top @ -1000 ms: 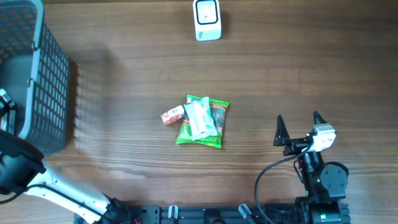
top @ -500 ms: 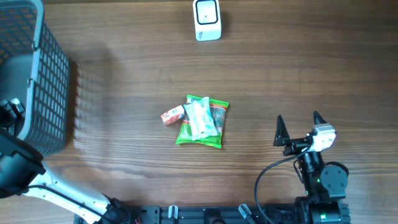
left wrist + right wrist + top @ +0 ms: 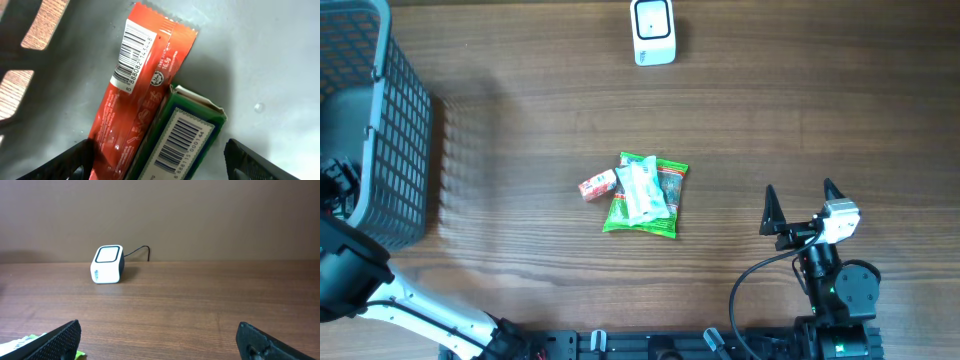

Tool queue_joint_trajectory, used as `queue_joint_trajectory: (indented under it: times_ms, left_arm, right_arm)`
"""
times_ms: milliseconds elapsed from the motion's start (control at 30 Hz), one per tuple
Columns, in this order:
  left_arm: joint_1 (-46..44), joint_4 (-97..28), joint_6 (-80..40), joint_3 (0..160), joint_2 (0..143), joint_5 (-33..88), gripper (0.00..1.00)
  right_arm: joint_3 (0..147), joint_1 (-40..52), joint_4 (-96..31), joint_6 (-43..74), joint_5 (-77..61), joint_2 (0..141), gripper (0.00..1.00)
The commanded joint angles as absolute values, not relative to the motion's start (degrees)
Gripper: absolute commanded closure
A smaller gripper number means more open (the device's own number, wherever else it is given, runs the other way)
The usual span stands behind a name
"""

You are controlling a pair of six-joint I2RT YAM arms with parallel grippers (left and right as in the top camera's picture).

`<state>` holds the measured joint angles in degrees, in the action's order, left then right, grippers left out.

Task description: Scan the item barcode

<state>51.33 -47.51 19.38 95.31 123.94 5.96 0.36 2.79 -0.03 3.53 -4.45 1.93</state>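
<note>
In the left wrist view my left gripper (image 3: 161, 167) hangs open inside the grey basket (image 3: 270, 65). Its fingers stand on either side of a red wrapper (image 3: 135, 85) and a green box (image 3: 187, 132). Both lie side by side on the basket floor with their barcodes facing up. The left fingertip (image 3: 75, 159) is at the red wrapper's edge; I cannot tell whether it touches. My right gripper (image 3: 799, 196) rests open and empty at the table's near right. The white scanner (image 3: 653, 32) stands at the far edge, also in the right wrist view as the scanner (image 3: 107, 264).
The grey basket (image 3: 390, 120) fills the left side of the table. A pile of green and white packets (image 3: 645, 195) with a small red packet (image 3: 597, 185) lies at the table's middle. A cable runs from the scanner.
At the basket's near-left rim the left wrist has shifted slightly. The right arm and the pile have not moved.
</note>
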Motion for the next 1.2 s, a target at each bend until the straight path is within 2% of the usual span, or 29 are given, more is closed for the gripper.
queue_joint_trajectory:
  times_ms: [0,67,167,200,233,267,433,733,800,1000,1167]
  left_arm:
    - [51.1,-48.8,10.9,92.6,126.7,11.4,0.25]
    - [51.1,-48.3,9.0,92.6,126.7,13.3,0.36]
    - [51.1,-47.4,8.3,92.6,126.7,17.1,0.37]
    - [51.1,-47.2,8.4,92.6,126.7,16.8,0.36]
    - [51.1,-46.6,8.6,92.6,126.7,15.3,0.23]
    - [51.1,-46.2,8.6,92.6,126.7,14.0,0.22]
    - [51.1,-44.4,13.7,92.6,126.7,11.9,0.28]
    - [50.0,-45.3,14.8,92.7,126.5,13.0,0.26]
    - [48.7,-47.0,14.8,93.8,125.8,10.2,0.26]
    - [44.6,-49.1,14.8,97.8,120.4,0.8,0.17]
    - [44.4,-49.9,16.3,97.8,119.0,0.1,0.11]
  right_arm:
    - [0.3,2.6,0.1,3.0,-3.9,1.8,0.0]
    - [0.3,2.6,0.1,3.0,-3.9,1.8,0.0]
    - [0.3,2.6,0.1,3.0,-3.9,1.8,0.0]
    - [0.3,2.6,0.1,3.0,-3.9,1.8,0.0]
    - [0.3,2.6,0.1,3.0,-3.9,1.8,0.0]
    - [0.3,2.6,0.1,3.0,-3.9,1.8,0.0]
    - [0.3,2.6,0.1,3.0,-3.9,1.8,0.0]
    - [0.3,2.6,0.1,3.0,-3.9,1.8,0.0]
    - [0.3,2.6,0.1,3.0,-3.9,1.8,0.0]
    - [0.3,2.6,0.1,3.0,-3.9,1.8,0.0]
    - [0.3,2.6,0.1,3.0,-3.9,1.8,0.0]
